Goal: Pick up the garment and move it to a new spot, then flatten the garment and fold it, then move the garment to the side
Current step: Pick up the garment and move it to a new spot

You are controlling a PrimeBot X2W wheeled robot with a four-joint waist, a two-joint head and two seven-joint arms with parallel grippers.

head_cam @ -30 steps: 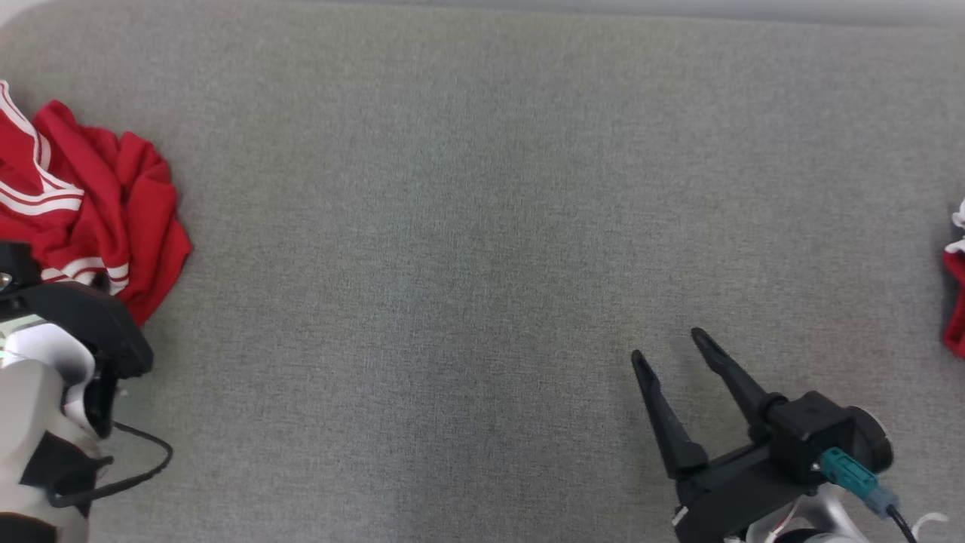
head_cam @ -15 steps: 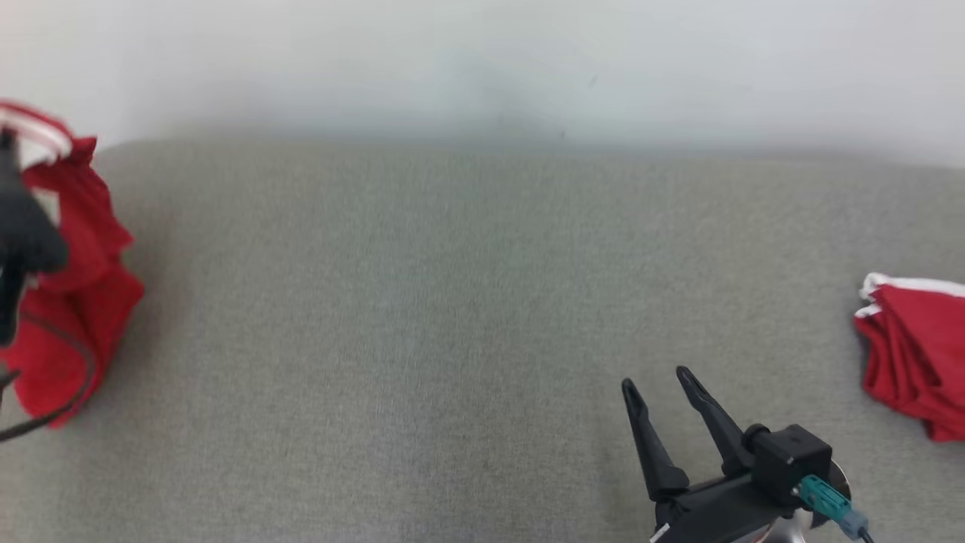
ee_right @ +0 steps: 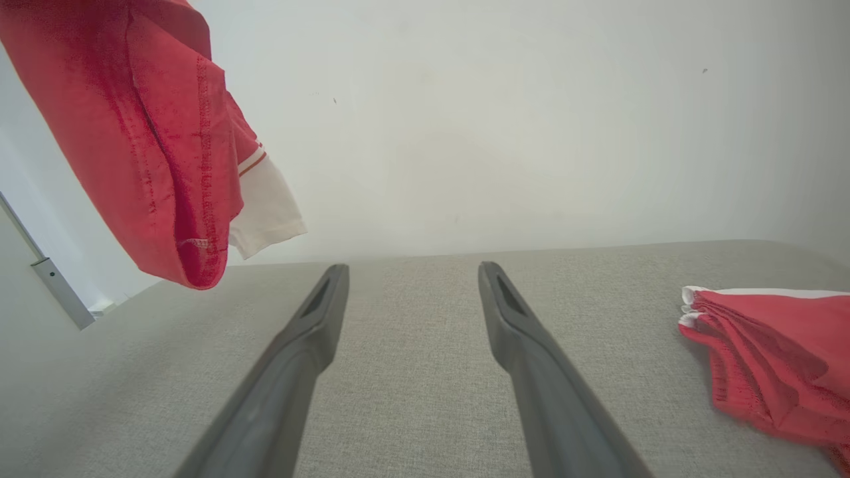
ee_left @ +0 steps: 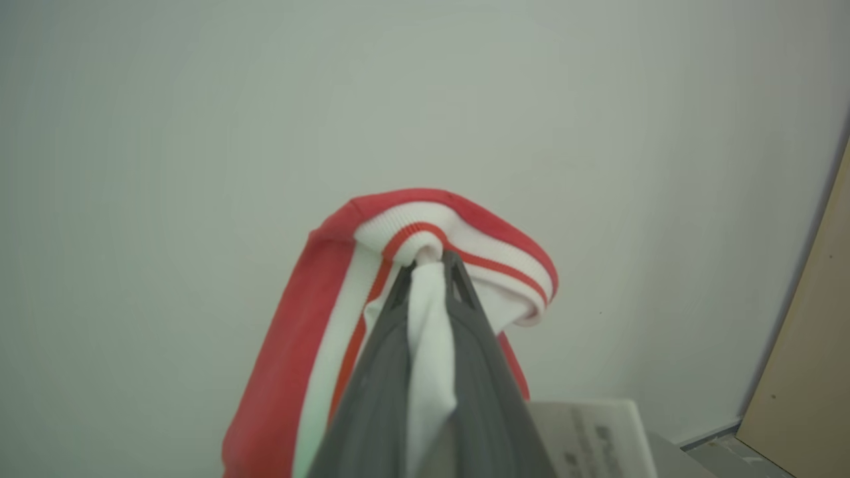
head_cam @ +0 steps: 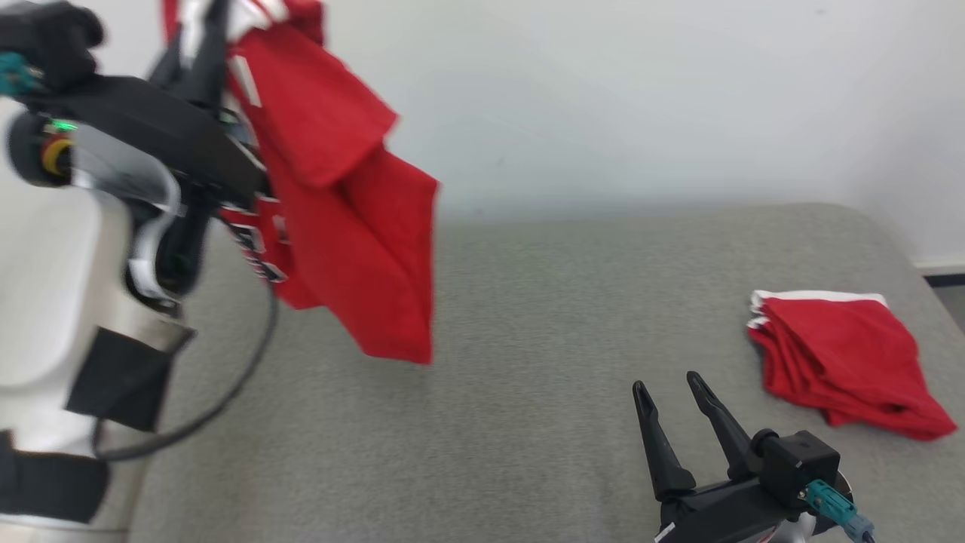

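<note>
Finding 1, grip. Your left gripper [ee_left: 428, 265] is clamped on the red shirt [head_cam: 354, 226]. The left wrist view shows white fabric squeezed between the two fingers, with the white-and-red ribbed trim bunched over the tips. I cannot tell whether that trim is collar or cuff.

Finding 2, position. The shirt hangs in the air from that raised gripper, over the left part of the grey padded table [head_cam: 543, 317]. In the right wrist view its lowest fold appears clear of the surface. I judge the height to be deliberate: a single high pinch lets the cloth fall open under its own weight and keeps it from dragging while you carry it to a new spot.

Finding 3, orientation. The shirt's long axis runs near vertical, top at the fingers and hem end pointing down and slightly toward the table's middle. It is doubled on itself, not spread.

Finding 4, other arm. Your right gripper [head_cam: 666, 381] sits low at the near edge with its fingers apart and nothing between them, probably kept free to take a second corner. A folded red garment [head_cam: 844, 354] lies to its right, well apart from the shirt.
</note>
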